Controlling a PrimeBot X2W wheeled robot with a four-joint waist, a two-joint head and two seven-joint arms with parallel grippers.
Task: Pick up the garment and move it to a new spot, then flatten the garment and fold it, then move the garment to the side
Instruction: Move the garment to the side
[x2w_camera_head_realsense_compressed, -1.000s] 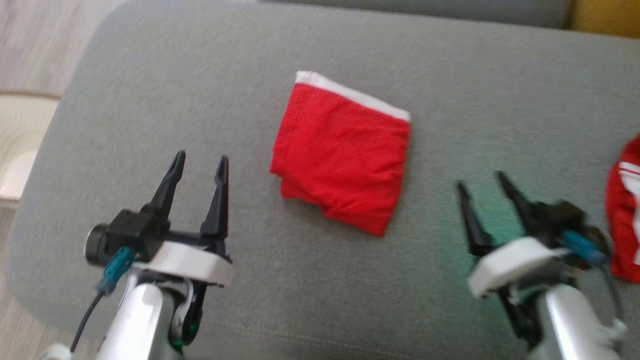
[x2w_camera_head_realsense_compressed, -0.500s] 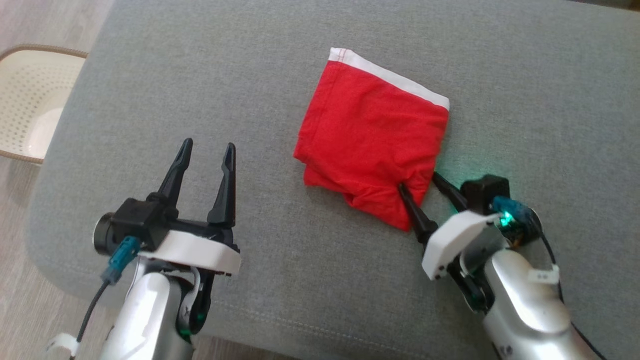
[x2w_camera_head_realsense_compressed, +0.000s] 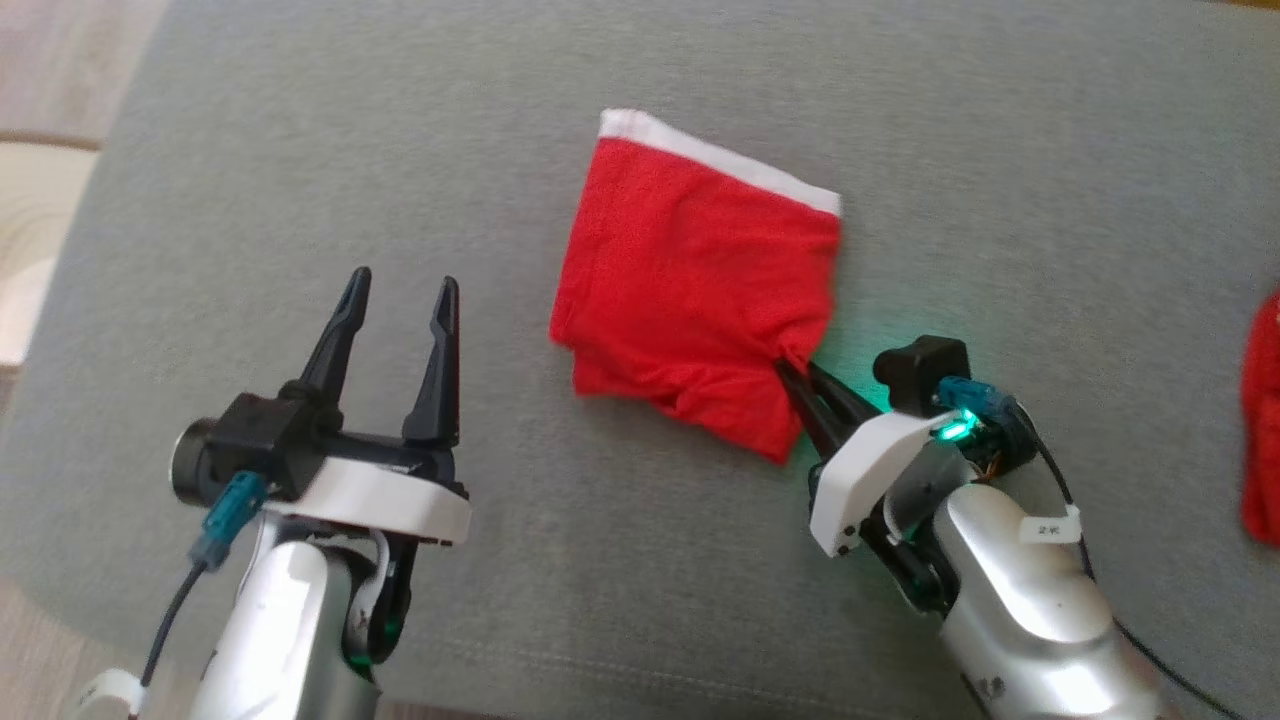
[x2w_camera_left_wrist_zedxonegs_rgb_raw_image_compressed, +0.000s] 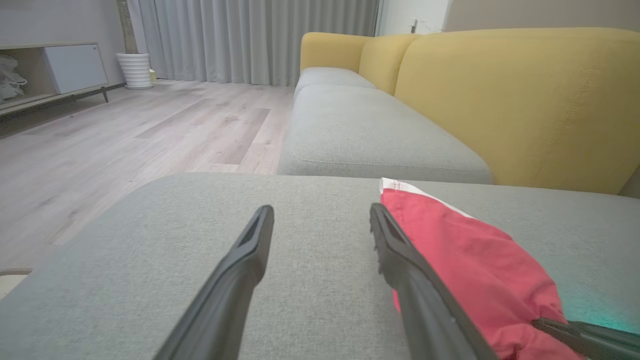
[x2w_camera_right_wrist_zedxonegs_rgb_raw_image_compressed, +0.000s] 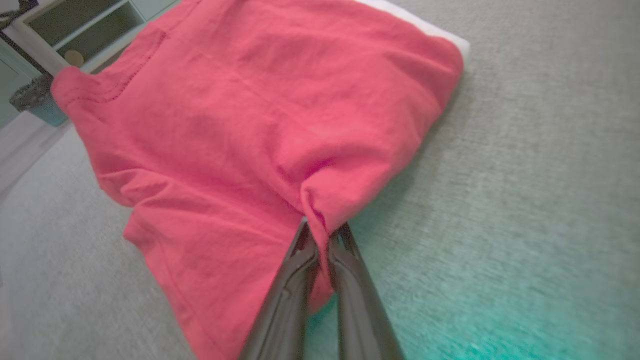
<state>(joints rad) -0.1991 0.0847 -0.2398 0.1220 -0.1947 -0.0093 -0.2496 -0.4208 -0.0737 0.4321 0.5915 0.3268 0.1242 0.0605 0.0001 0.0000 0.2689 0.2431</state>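
A folded red garment (x2w_camera_head_realsense_compressed: 690, 280) with a white band along its far edge lies on the grey cushion (x2w_camera_head_realsense_compressed: 500, 130). My right gripper (x2w_camera_head_realsense_compressed: 795, 370) is shut on the garment's near right edge, pinching a small bunch of red cloth (x2w_camera_right_wrist_zedxonegs_rgb_raw_image_compressed: 320, 210) between its fingers. My left gripper (x2w_camera_head_realsense_compressed: 400, 290) stands open to the left of the garment, apart from it, with nothing between its fingers. In the left wrist view the garment (x2w_camera_left_wrist_zedxonegs_rgb_raw_image_compressed: 475, 265) lies just right of the left gripper (x2w_camera_left_wrist_zedxonegs_rgb_raw_image_compressed: 320, 215).
Another red cloth (x2w_camera_head_realsense_compressed: 1262, 430) lies at the right edge of the cushion. A pale perforated basket (x2w_camera_head_realsense_compressed: 30, 260) sits on the floor to the left. A yellow sofa back (x2w_camera_left_wrist_zedxonegs_rgb_raw_image_compressed: 520, 100) rises behind the cushions.
My right gripper has closed on the garment's near right edge; half a second ago its fingers were open astride it. The head camera has shifted. The left gripper has stayed put.
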